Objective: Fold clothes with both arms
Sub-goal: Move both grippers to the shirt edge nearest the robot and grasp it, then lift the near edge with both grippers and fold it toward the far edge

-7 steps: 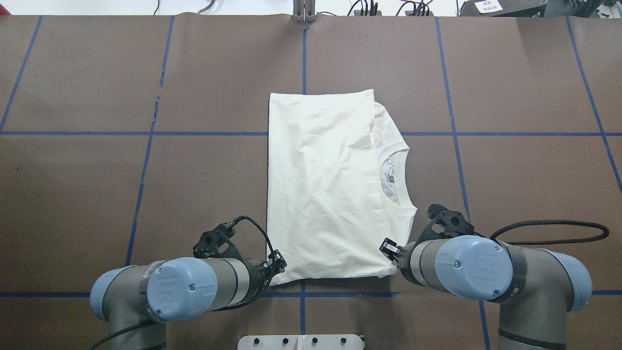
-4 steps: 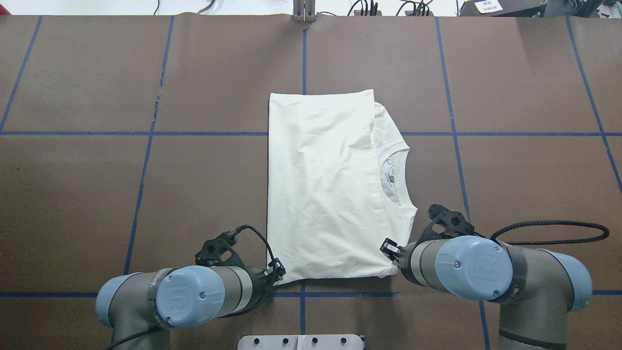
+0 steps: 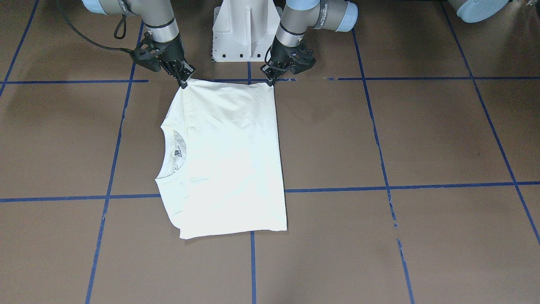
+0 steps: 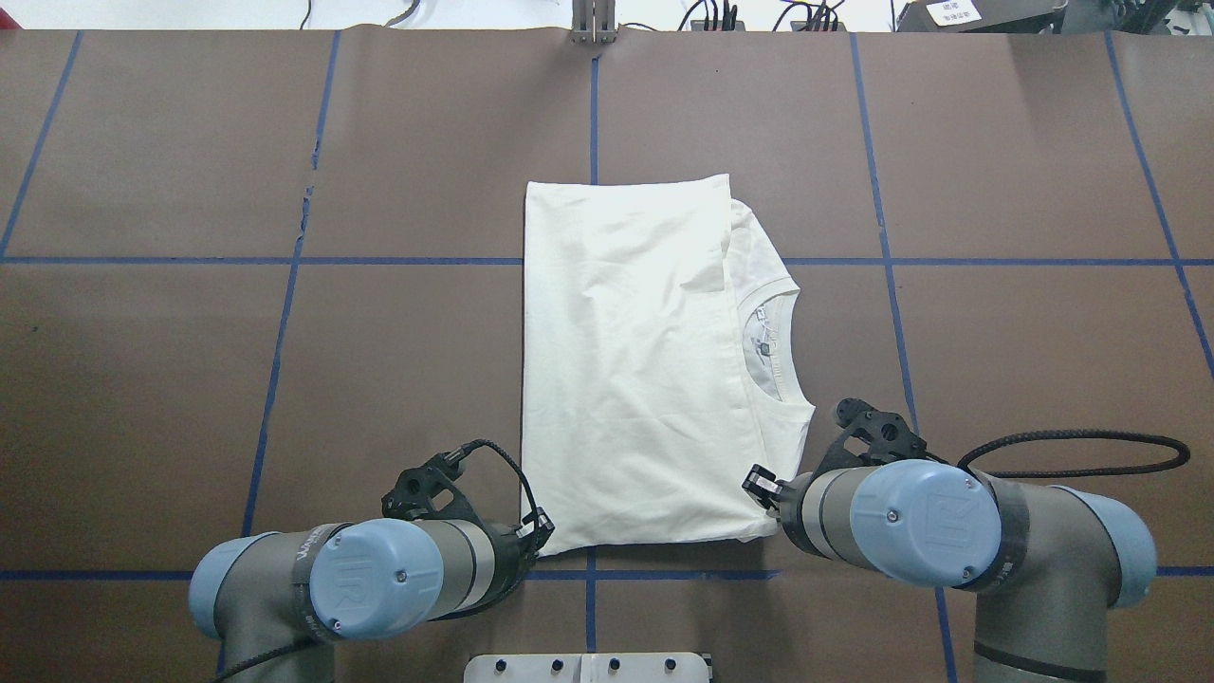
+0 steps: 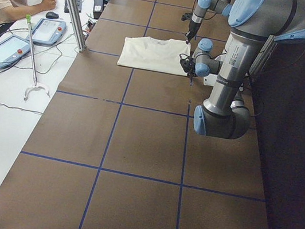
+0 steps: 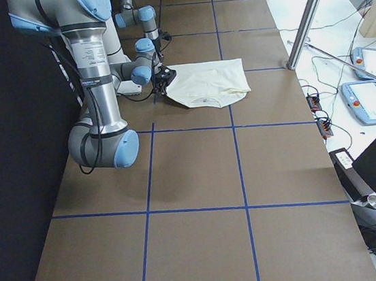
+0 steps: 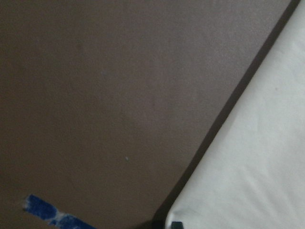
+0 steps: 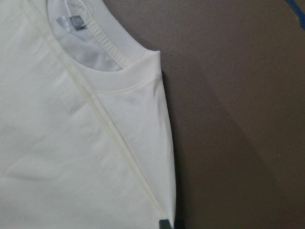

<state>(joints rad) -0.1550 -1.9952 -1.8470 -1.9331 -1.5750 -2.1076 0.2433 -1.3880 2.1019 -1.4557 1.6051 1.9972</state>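
Table [image 4: 996,142]: brown cover with blue tape lines. The cream T-shirt [image 4: 626,379] lies flat at its middle, nearer the robot's side.

We judge the task well along. The shirt is already a tidy rectangle, with no sleeves showing and an upper layer laid over most of it. Only the neck end peeks out on the robot's right, and no print is visible.

Left arm [image 4: 285,579] and right arm [image 4: 1024,541] are both down at the shirt's near edge, one per corner.

- **Right gripper** [image 3: 184,81]: fingers meet in a point on the near right corner, so we read it as pinched on the cloth.
- **Left gripper** [image 3: 270,79]: sits at the near left corner, closed on the cloth.

Likely left to do is lifting the near edge and folding it over to the far edge.

Ribbed neck [image 8: 114,52] and its label [image 8: 71,21] are exposed.
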